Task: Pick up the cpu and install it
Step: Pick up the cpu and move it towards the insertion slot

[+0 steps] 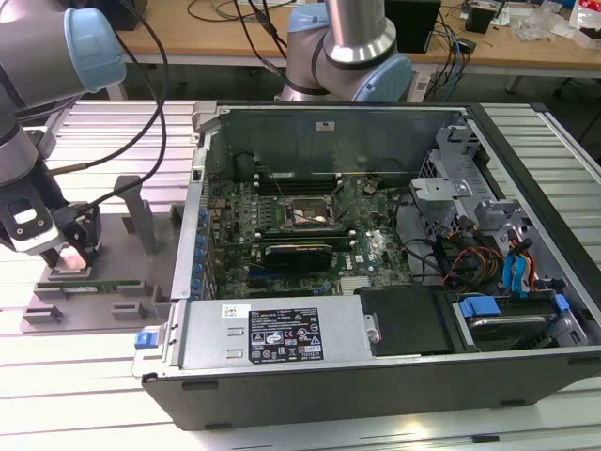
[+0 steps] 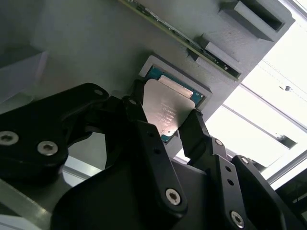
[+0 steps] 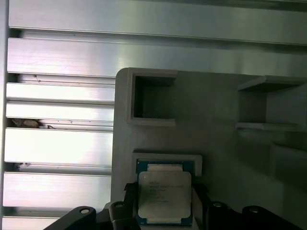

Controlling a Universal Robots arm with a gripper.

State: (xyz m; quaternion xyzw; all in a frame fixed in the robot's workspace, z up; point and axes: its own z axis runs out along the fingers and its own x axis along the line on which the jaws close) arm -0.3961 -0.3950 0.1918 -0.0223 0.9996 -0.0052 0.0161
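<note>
The cpu (image 2: 165,108), a flat square chip with a shiny silver top and green rim, lies in a shallow recess of the grey fixture block (image 3: 216,100) at the exterior view's left. My gripper (image 2: 165,117) stands right over it, its black fingers (image 2: 139,112) pressed against two opposite edges of the chip. In the first wrist view the cpu (image 3: 164,196) shows between the same fingers, level with its recess. In the exterior view the gripper (image 1: 70,258) hangs low over the fixture block (image 1: 94,291). The motherboard socket (image 1: 305,214) sits open inside the computer case.
The open computer case (image 1: 376,272) lies on the slatted aluminium table (image 1: 84,376), with drive cages and cables at the exterior view's right. A memory stick (image 2: 182,40) rests in a slot of the fixture. A second arm's base (image 1: 347,56) stands behind the case.
</note>
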